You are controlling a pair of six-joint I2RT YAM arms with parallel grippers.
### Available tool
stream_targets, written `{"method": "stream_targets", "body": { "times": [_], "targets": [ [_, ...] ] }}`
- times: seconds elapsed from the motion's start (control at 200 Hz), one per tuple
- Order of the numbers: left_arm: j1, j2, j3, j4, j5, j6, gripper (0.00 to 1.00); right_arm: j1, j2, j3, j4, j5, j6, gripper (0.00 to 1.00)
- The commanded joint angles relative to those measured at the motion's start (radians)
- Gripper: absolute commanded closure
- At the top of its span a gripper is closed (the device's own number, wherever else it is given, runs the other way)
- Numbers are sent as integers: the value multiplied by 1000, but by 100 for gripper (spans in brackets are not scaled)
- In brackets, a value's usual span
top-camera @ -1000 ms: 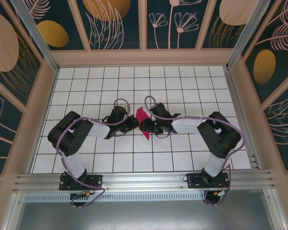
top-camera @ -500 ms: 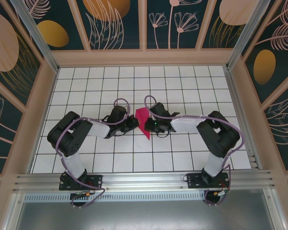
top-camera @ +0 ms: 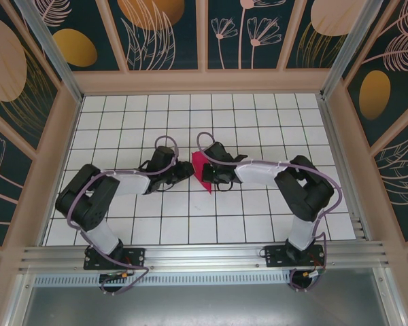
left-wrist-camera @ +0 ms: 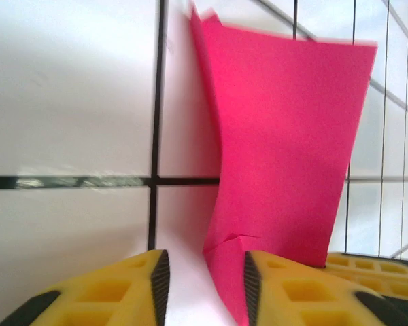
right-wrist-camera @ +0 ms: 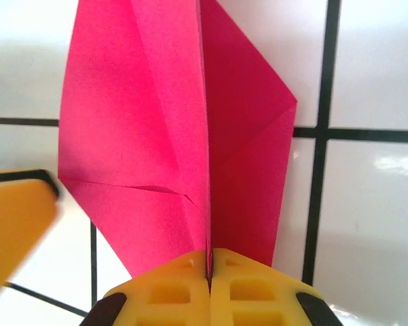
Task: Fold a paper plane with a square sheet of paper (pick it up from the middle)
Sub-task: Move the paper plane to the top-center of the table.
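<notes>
Both arms lie low, wrists turned inward. The right gripper (right-wrist-camera: 209, 263) pinches the creased magenta-pink paper sheet (right-wrist-camera: 149, 136) just ahead; the left gripper (left-wrist-camera: 204, 278) gapes, the paper perhaps touching its right finger.

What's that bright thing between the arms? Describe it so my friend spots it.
Find the middle of the white tiled table, where the left arm and right arm meet. Between their tips sits a creased, pointed piece of magenta paper, far brighter than anything around it.
</notes>
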Motion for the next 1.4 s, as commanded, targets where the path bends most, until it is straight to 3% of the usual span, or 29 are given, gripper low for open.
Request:
{"method": "stream_targets", "body": {
  "times": [0.0,0.16,0.335,0.595,1.061,1.201,1.331,1.391],
  "targets": [
    [26,-65,16,-121,-107,33,53,3,-28,41,-107,124,-11,97],
    [34,-91,9,-186,-214,38,34,5,-20,75,-182,225,-12,97],
    [34,-94,8,-214,-269,34,20,33,18,124,-234,318,-7,92],
    [35,-83,16,-224,-275,46,12,57,74,151,-187,260,-25,76],
    [34,-72,21,-233,-270,58,3,30,117,148,-156,245,44,75],
    [34,-86,23,-245,-289,68,1,20,131,159,-156,278,71,81],
    [34,-103,36,-278,-324,88,1,10,157,207,-197,327,69,98],
    [34,-113,38,-287,-337,95,1,5,164,234,-208,347,50,100]
  ]
}}
